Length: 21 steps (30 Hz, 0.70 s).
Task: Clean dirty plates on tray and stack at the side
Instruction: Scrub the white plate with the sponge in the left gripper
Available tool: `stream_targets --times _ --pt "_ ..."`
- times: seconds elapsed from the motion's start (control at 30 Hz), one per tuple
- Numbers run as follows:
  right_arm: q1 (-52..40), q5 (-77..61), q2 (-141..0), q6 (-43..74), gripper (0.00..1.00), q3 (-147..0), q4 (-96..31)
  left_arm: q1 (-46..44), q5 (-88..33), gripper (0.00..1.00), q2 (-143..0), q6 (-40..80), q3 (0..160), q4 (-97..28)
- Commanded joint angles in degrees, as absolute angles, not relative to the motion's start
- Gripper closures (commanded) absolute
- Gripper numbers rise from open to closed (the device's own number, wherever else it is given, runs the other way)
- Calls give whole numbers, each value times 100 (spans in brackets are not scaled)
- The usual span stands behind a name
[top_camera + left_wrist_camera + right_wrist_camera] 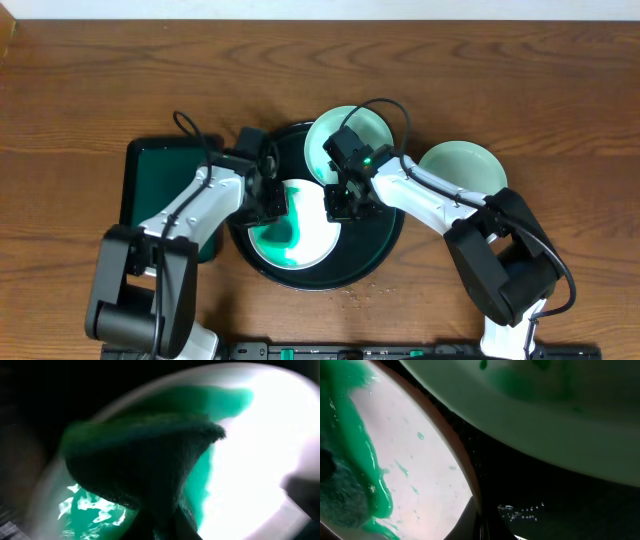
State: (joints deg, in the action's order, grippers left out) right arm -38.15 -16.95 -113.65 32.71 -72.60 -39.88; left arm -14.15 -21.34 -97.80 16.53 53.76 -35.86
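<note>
The round black tray (375,245) holds a dirty plate (315,235) with a wide green smear. My left gripper (272,202) is shut on a dark green sponge (145,460) and presses it on that plate (265,445) in the smear. My right gripper (340,200) is shut on the plate's right rim; the right wrist view shows its fingers (487,525) pinching the edge of the plate (425,455). A second plate (345,135) with green spots lies over the tray's far rim and shows in the right wrist view (545,415). A third pale-mint plate (462,168) sits on the table to the right of the tray.
A rectangular dark green tray (150,185) lies left of the round tray, partly under my left arm. Small droplets or crumbs (360,290) lie on the wooden table near the round tray's front edge. Water beads (520,510) dot the black tray floor.
</note>
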Motion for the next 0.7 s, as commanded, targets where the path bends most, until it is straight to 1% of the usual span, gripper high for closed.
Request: stream_targets --times 0.0,0.07,0.13,0.23,0.37,0.4,0.47,0.57,0.67 --pt "-3795 -1662 -11454 3378 99 -7349 -3988 -1573 -4226 93 -10147 554 5304 -3350" --pt "-3795 -1664 -11454 3378 99 -7349 -3988 -1566 -3946 93 -10147 561 5349 -3306" --pt "-3795 -1664 -11454 3378 99 -7349 -3990 -1553 -3395 93 -10147 681 5424 -3308" --pt "-3791 -1667 -11454 3380 99 -7349 -3988 -1503 -1949 93 -10121 1284 5655 -3454" --pt "-3791 -1684 -11454 3378 99 -7349 -3997 -1492 390 93 -10095 2373 6184 -4215" --pt "-3791 -1684 -11454 3378 99 -7349 -3999 -1494 617 93 -10095 2482 6239 -4313" --pt "-3791 -1684 -11454 3380 99 -7349 -3994 -1492 707 93 -10095 2571 6259 -4423" --pt "-3791 -1684 -11454 3380 99 -7349 -3990 -1553 469 93 -10097 2626 6208 -4543" --pt "-3791 -1684 -11454 3380 99 -7349 -3990 -1682 -421 93 -10106 2534 6062 -4574"
